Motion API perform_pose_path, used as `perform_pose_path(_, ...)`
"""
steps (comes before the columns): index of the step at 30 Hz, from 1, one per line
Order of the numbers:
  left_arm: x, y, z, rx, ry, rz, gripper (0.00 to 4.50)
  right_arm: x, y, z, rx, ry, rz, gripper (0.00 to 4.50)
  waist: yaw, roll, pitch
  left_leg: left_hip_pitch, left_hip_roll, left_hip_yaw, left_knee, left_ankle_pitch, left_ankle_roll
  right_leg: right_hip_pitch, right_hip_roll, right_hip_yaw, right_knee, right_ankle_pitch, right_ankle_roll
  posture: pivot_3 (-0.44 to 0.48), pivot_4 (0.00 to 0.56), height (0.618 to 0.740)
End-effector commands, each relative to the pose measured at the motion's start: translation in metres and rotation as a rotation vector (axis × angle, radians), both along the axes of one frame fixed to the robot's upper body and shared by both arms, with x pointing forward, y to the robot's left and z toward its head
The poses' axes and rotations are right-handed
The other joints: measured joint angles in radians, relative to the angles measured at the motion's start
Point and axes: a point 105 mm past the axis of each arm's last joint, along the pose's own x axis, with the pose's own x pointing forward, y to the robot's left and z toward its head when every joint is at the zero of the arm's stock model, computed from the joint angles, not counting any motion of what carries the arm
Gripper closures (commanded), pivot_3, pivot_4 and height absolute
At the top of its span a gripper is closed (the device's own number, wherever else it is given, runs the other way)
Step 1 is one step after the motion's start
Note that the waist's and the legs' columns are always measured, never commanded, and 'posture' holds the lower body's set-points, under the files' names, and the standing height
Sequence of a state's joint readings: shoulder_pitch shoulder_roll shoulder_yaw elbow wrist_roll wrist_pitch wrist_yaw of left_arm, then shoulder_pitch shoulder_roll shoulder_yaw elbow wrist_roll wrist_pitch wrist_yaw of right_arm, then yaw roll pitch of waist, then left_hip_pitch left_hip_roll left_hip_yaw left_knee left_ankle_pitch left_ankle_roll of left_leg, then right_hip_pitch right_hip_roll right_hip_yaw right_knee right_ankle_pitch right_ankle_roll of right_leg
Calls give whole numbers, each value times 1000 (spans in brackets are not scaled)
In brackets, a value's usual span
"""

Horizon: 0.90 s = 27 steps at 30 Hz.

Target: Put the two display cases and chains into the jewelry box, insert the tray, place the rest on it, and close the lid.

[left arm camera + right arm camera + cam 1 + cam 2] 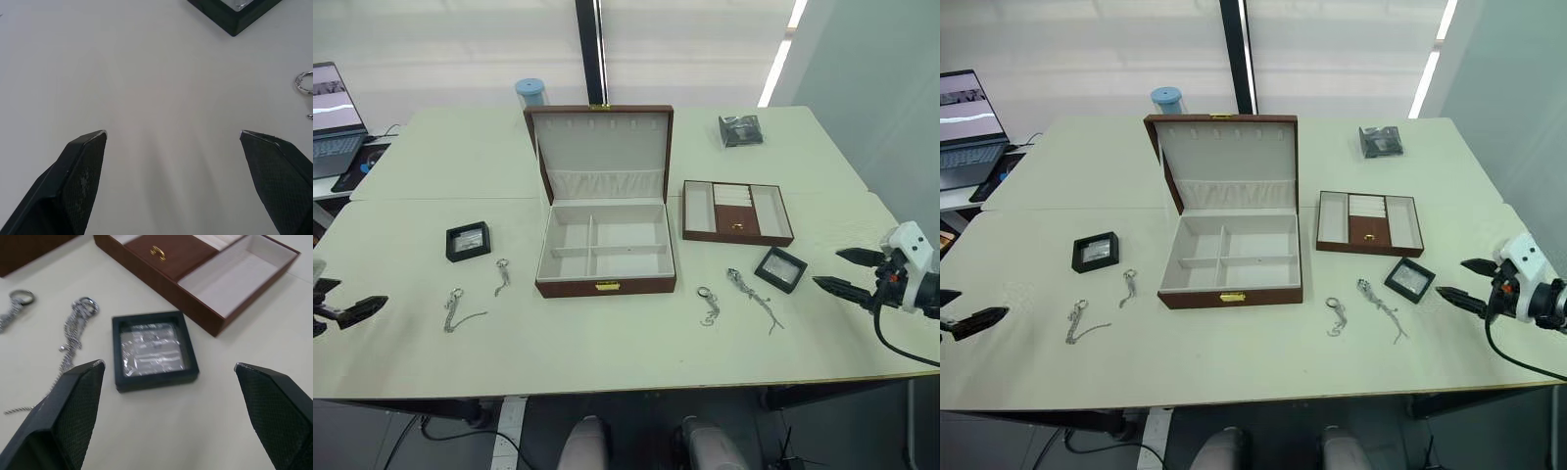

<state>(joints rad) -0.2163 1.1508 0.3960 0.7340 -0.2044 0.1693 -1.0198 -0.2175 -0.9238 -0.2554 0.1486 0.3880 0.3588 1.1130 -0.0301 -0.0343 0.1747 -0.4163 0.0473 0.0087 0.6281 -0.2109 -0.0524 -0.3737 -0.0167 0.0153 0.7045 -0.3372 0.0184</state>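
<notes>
Display case (154, 351) on table just ahead of open right hand (168, 366).

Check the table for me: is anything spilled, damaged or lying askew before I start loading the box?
Nothing stands out. The jewelry box sits open and empty with its lid upright, the tray beside it. Display cases and chains lie loose but intact. Both grippers hang open, clear of everything.

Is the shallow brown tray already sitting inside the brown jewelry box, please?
No, the shallow brown tray rests on the table to the right of the open brown jewelry box.
</notes>
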Motion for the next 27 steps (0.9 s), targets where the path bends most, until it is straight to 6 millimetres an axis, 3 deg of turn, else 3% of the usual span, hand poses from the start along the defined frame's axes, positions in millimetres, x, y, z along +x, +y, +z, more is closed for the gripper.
perform_pose_path(1,17,-10,21,76,13,-99,6,-2,53,24,78,-102,189,0,1,0,0,0,0,0,0,0,0,0,1,0,0,0,0,0,150,740)
perform_pose_path(8,53,-38,23,129,91,-266,6,-25,150,43,238,-175,468,0,0,-1,0,-1,0,1,1,0,0,-1,8,0,1,0,0,0,150,740)
perform_pose_path(13,72,-59,23,136,142,-354,6,-39,192,48,292,-214,578,0,2,-1,-1,-2,0,1,2,0,0,-1,8,-1,1,0,0,0,150,740)
perform_pose_path(19,83,-65,33,139,119,-369,6,-50,208,40,289,-210,607,0,1,-3,0,-2,0,-1,2,0,0,-1,8,-1,1,0,0,0,150,740)
perform_pose_path(22,80,-62,43,65,57,-343,6,-51,205,34,275,-208,582,0,0,-3,-1,-2,1,-2,2,0,0,-1,9,-1,1,0,0,0,150,740)
perform_pose_path(27,72,-61,42,-113,-81,-304,6,-50,205,31,292,-221,553,0,-7,-3,0,-1,2,0,2,0,0,-2,7,0,4,0,0,0,150,740)
